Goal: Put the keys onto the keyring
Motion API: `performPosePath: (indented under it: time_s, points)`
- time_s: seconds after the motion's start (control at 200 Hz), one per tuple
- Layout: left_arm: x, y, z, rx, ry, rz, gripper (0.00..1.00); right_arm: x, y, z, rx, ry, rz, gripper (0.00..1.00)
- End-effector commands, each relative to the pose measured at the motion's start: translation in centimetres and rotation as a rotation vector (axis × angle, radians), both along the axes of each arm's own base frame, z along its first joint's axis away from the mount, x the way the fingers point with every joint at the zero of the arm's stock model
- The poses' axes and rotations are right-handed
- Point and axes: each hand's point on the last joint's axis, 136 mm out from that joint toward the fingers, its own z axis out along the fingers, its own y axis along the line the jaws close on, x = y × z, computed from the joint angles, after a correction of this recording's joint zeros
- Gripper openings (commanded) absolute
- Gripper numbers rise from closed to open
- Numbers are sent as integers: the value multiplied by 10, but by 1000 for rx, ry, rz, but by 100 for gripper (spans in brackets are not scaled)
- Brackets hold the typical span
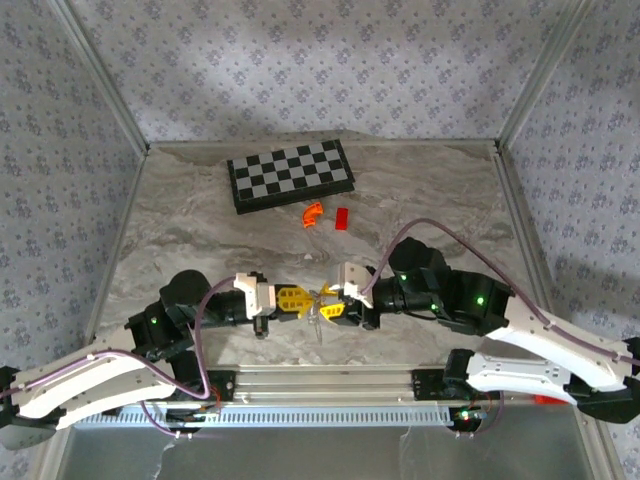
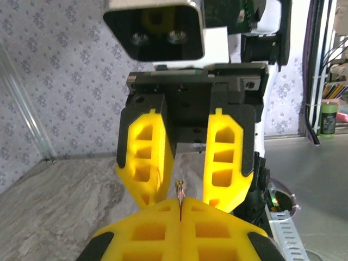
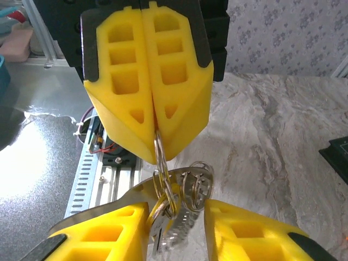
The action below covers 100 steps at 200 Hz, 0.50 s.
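The two arms meet nose to nose above the near middle of the worktop [image 1: 200, 230], and the work is at the threading step. The left gripper [image 3: 155, 138] has its jaws pressed tight together on the thin wire of the keyring [image 3: 159, 155]. From the left wrist the same wire shows as a sliver of metal standing edge-on out of the seam between the shut fingers.

Below that pinch hangs a bunch of silver loops and keys [image 3: 173, 231], dangling in the gap of the right gripper [image 3: 176, 209]. Its jaws stand apart, one finger on each side of the bunch. A flat silver blade lies across the top of one finger, but nothing looks clamped there. Whether every key is fully on the ring, or one is only hooked partway, cannot be made out in the tangle.

My judgement is that the task is well along, with the ring held steady for the other arm to work on. The next move calls for the right jaws to close on a single key, not the whole bunch, and slide it round the coil. The left grip must stay firm, since the wire is thin and could twist out.
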Motion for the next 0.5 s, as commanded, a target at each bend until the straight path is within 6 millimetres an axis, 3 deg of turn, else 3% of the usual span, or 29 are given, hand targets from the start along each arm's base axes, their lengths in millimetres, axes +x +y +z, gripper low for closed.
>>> performPosePath:
  time_s: [0.0, 0.35, 0.495]
  points:
    - [-10, 4, 23, -84, -21, -48, 0, -4, -2, 18, 85, 0, 15, 36]
    - [-12, 2, 21, -75, -18, -63, 0, -10, 1, 26, 143, 11, 56, 37]
    - [-13, 3, 21, -73, -17, -65, 0, -10, 4, 26, 155, 19, 67, 30]
